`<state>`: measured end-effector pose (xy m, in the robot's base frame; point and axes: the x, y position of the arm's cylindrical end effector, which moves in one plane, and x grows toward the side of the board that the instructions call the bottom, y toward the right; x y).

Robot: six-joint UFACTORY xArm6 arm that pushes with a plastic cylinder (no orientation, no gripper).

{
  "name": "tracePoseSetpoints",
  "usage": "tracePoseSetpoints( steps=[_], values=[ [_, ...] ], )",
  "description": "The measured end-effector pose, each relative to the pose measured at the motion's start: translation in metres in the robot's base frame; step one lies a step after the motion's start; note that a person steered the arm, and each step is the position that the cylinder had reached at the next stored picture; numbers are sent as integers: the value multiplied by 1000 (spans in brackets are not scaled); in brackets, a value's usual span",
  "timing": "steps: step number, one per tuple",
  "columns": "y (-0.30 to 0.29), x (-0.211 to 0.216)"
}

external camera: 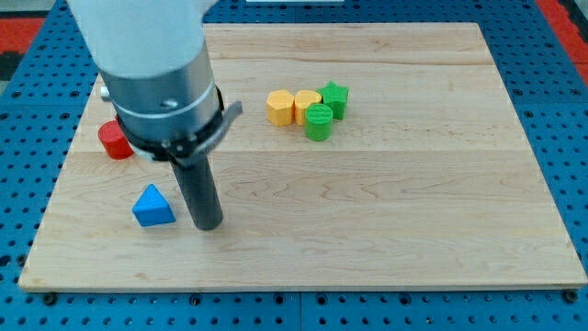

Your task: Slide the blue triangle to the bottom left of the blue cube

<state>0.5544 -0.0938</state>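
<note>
The blue triangle [152, 206] lies on the wooden board [386, 202] near the view's bottom left. My tip [209, 224] rests on the board just to the right of the blue triangle, a small gap apart from it. No blue cube shows in the view; the arm's large body covers part of the board's upper left.
A red cylinder [115, 140] sits at the view's left, partly behind the arm. Near the view's top centre a cluster holds a yellow hexagon block [279, 107], a yellow block [306, 105], a green star [334, 97] and a green cylinder [319, 121].
</note>
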Motion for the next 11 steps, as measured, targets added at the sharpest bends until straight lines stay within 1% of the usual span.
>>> tracePoseSetpoints(
  steps=[1,2,3,4,5,6,7,8,9,11],
  values=[
    [-87,-15],
    [-106,-59],
    [-120,-56],
    [-197,-56],
    [-193,-68],
    [-169,-48],
    [-160,-52],
    [-145,-71],
    [-131,-81],
    [-131,-81]
  ],
)
